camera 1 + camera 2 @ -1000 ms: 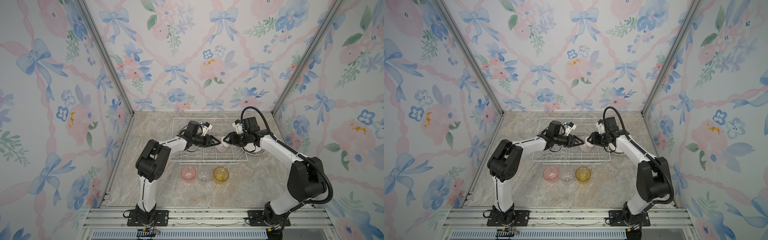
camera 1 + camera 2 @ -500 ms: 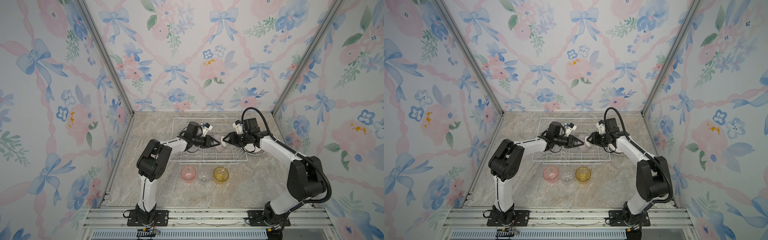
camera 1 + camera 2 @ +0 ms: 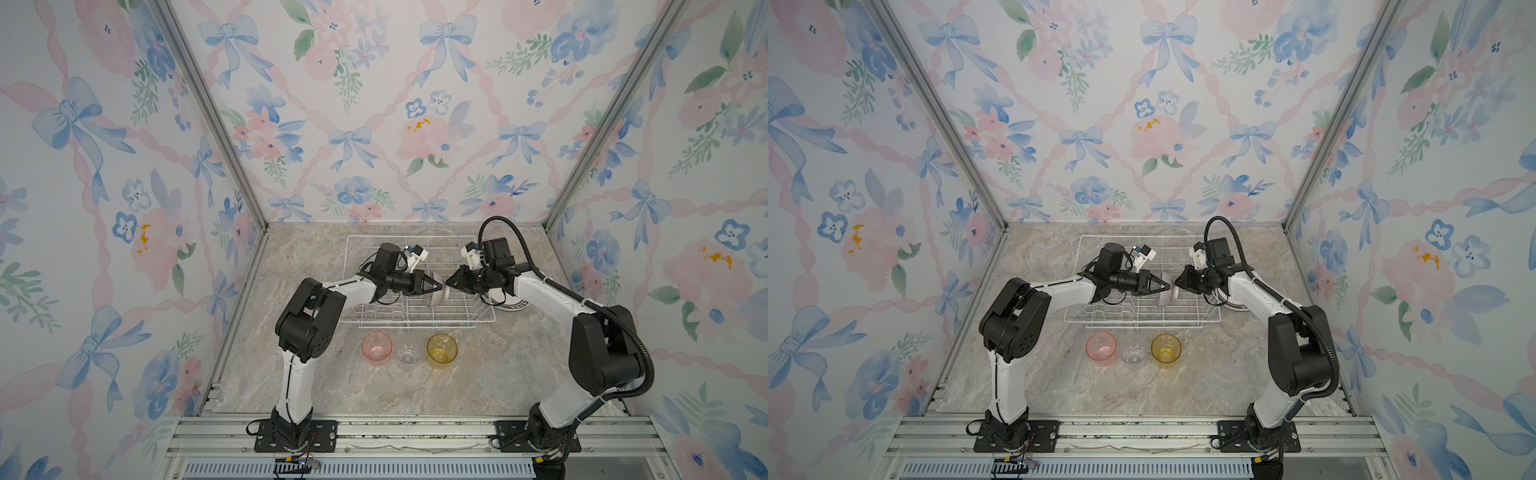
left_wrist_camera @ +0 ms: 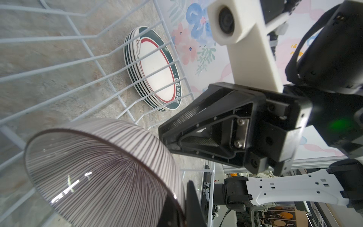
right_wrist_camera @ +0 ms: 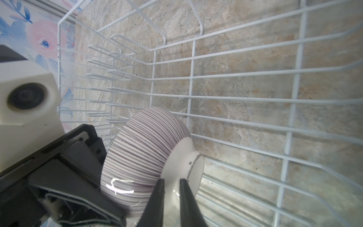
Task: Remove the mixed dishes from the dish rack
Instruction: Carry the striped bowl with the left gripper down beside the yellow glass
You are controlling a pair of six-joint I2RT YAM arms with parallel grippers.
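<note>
Left tool [image 3: 439, 286] pinching striped bowl [image 5: 145, 149] rim; right tool [image 5: 170, 180] narrow, straddling bowl foot, clamping unclear.

In both top views the bowl [image 3: 434, 296] is small and half covered where the left pincer [image 3: 437, 286] and right pincer [image 3: 451, 286] meet, so contact cannot be made out. The plates [image 3: 514, 306], just behind the right pincer, lie mostly under its arm [image 3: 552, 293]. The left wrist view cuts off the bowl and the left pincer's finger [image 4: 190, 202], but shows the grip on the rim. The right wrist view cuts off the right pincer's fingers [image 5: 157, 198]; whether they pinch the bowl's foot cannot be told. The plates' lettering [image 4: 177, 92] is too small to read.
</note>
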